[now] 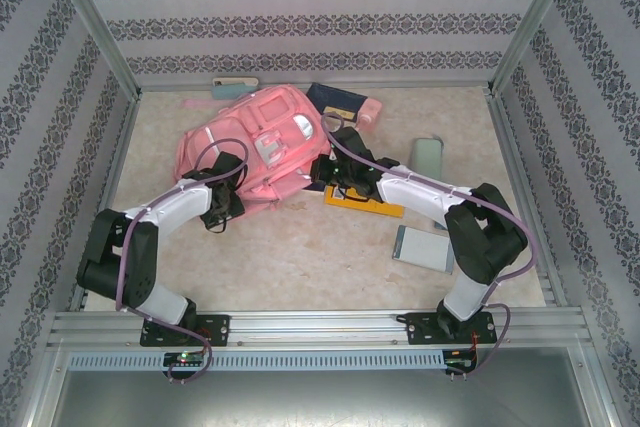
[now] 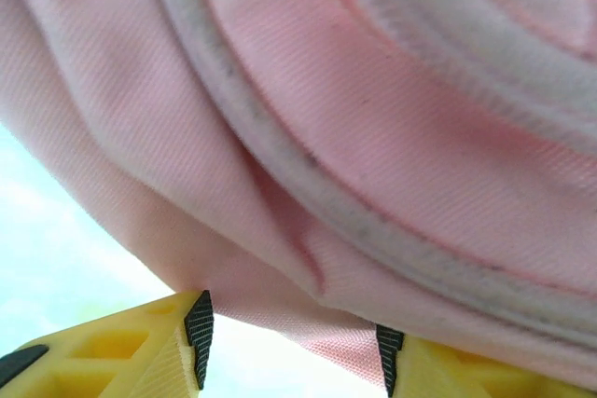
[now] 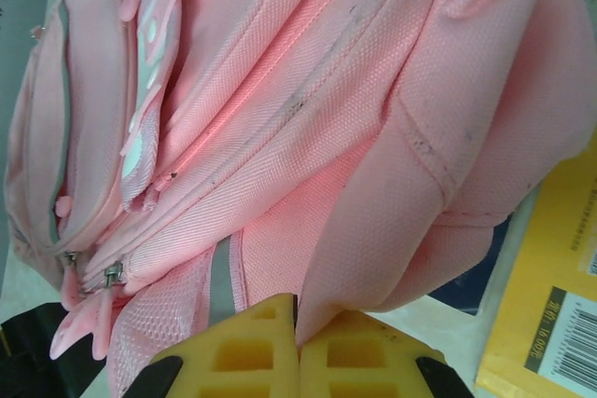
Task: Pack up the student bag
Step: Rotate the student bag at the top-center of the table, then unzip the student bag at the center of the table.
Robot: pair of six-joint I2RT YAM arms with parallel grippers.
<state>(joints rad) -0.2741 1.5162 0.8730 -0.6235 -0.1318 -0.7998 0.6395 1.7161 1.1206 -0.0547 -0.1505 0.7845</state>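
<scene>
Beige speckled table [image 1: 300,257]: pink backpack [image 1: 255,152] far left-centre, yellow book [image 1: 380,208] centre, grey-green book [image 1: 428,155] right, pale notebook [image 1: 422,247] near right, navy item [image 1: 335,99] far.

Bag [image 1: 255,147] on desk [image 1: 300,257], left of centre toward back; book [image 1: 368,205] just right of it; notebook [image 1: 422,247] nearer and right; case [image 1: 428,157] behind notebook.

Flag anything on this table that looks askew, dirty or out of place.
The student bag lies slumped, crumpled and skewed, not upright. Dark smudges mark its pink fabric along the seams, and its white trim looks greyed. Its edge overhangs a navy item.
</scene>
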